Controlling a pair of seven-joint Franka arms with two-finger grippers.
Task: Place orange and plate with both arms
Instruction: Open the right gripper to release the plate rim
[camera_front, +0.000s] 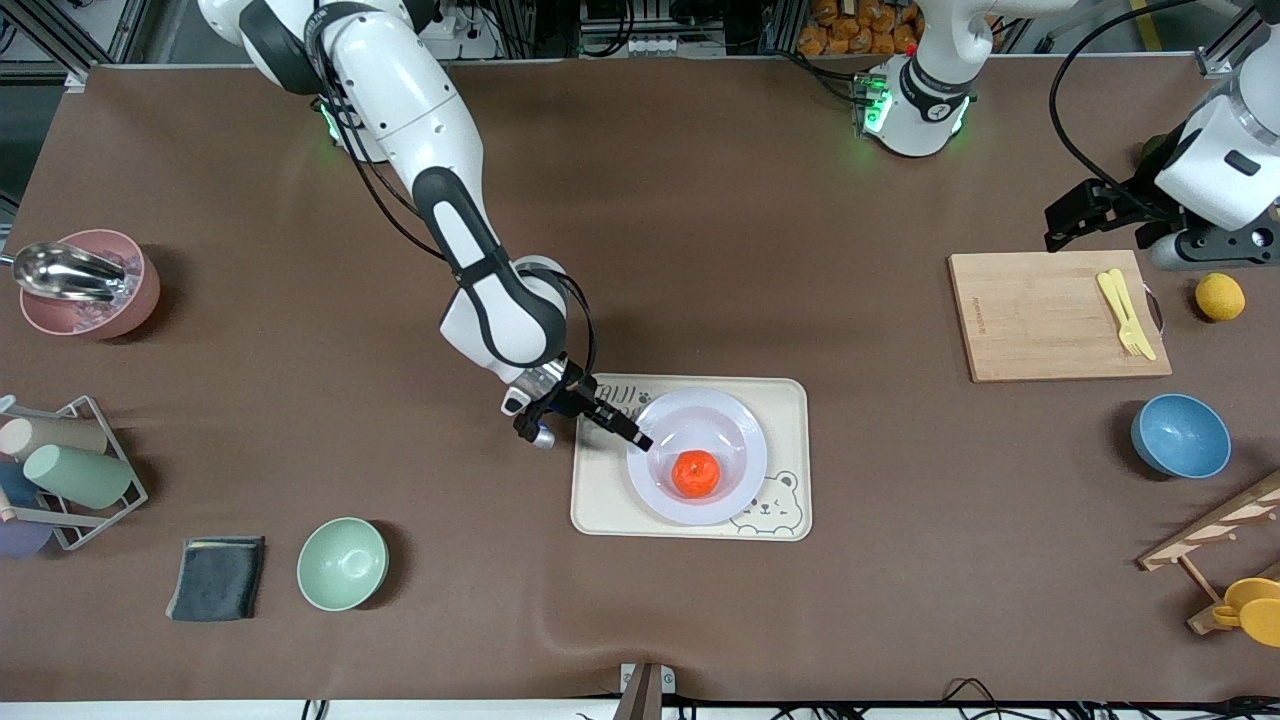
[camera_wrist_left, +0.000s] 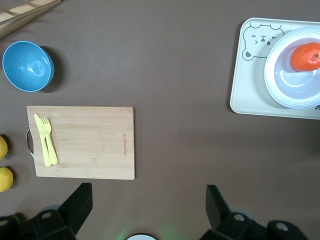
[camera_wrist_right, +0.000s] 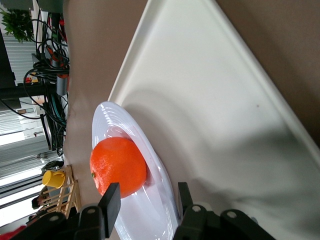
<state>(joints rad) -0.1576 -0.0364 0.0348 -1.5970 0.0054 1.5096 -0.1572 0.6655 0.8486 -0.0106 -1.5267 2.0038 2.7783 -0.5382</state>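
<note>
On the tray (camera_front: 600, 500), front view, the plate (camera_front: 740, 470) cradles the orange (camera_front: 696, 473); the right gripper (camera_front: 638, 440) sits at its rim. The left wrist view shows the left gripper (camera_wrist_left: 147, 207) spread empty, waiting over bare table near the board (camera_wrist_left: 90, 142). In the right wrist view, slightly parted fingers (camera_wrist_right: 111, 200) straddle the plate's rim, seemingly gripping or releasing it.

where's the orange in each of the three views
Front view: the orange lies in the plate on the bear-printed tray, with the right claw at the plate's rim.
Left wrist view: the orange lies in the plate.
Right wrist view: the orange sits just past that claw's fingertips.
Shared landmark: the tray.
</note>
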